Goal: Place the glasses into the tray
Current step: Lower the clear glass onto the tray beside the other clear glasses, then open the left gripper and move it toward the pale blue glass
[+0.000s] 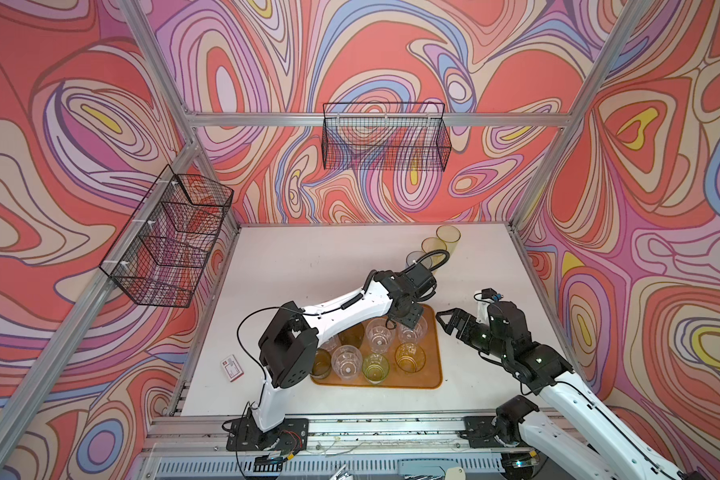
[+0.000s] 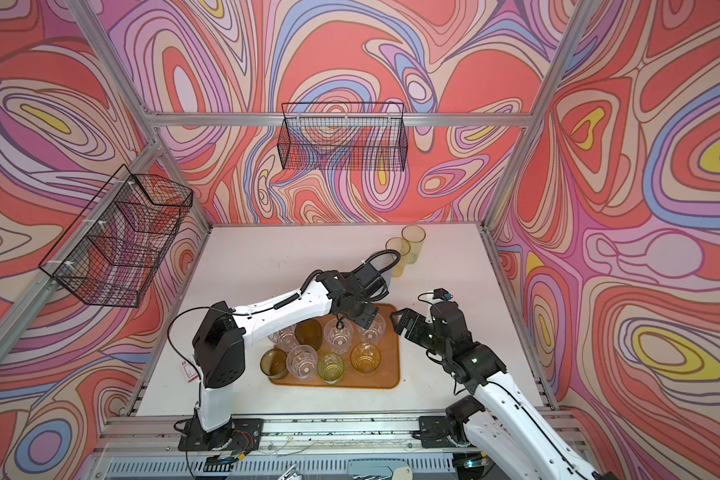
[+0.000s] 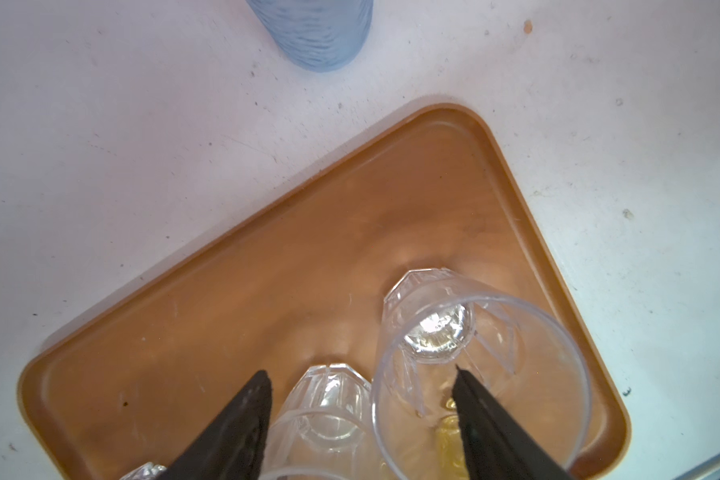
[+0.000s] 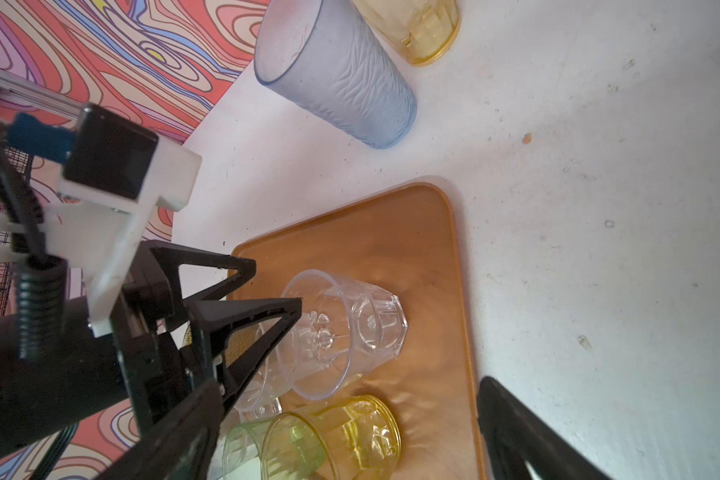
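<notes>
Eight of the glasses are already set on the tray (image 3: 267, 270). A pale blue glass (image 4: 341, 87) and two tall yellow glasses (image 2: 413, 241) are left on the tabletop (image 1: 308, 270) beyond the tray's far corner.

The left gripper (image 3: 360, 372) is held spread over that corner. One finger is lowered inside the rim of a clear glass (image 3: 495, 332), and the other is poised above the neighbouring clear glass (image 3: 325, 399). Nothing is pinched, and the clear glass is seen standing on the tray by itself. The right gripper (image 1: 444, 323) is also spread wide and empty, and is held just beside the tray's right edge.

The nearest risk is judged to lie in the withdrawal. If the left gripper is pulled sideways rather than straight up, the rim may be hooked by the inner finger. The clear glass could then be tipped or shoved against its neighbour. The glasses are packed close, so one knock may be passed along the row.

The pale blue glass is partly hidden behind the left wrist in both top views and could be toppled by a careless swing. A clash between the two arms is also possible, since both are crowded at the same corner. The tall glasses are expected to tip easily, and their smooth walls may slip if gripped too high.
</notes>
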### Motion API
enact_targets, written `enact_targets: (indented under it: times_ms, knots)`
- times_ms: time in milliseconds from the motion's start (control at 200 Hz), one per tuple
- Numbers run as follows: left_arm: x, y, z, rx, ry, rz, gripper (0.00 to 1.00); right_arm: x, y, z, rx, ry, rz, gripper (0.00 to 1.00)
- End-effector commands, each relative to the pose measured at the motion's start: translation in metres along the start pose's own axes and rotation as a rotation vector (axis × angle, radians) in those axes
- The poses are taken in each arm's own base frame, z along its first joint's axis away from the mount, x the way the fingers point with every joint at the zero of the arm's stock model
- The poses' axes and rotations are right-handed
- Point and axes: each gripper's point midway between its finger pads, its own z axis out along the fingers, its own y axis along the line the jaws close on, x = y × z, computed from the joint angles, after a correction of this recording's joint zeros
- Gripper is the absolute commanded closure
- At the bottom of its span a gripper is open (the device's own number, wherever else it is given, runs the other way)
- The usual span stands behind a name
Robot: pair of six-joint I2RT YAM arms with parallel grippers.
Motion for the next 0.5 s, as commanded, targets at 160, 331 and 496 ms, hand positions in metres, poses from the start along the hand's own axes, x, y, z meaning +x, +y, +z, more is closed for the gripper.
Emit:
enact_targets:
  times_ms: [160, 331, 496]
  knots:
    - [-0.029, 0.017, -0.036, -0.031, -0.147, -0.023, 0.04, -0.021, 0.016, -0.010, -0.012, -0.052, 0.019, 0.02]
    - [-0.040, 0.035, -0.049, 0.009, -0.211, -0.099, 0.00, -0.026, 0.015, -0.012, 0.008, -0.067, 0.030, 0.02]
    - [-0.058, 0.050, -0.060, 0.077, -0.256, -0.183, 0.00, -0.029, 0.025, -0.013, -0.050, -0.085, 0.027, 0.02]
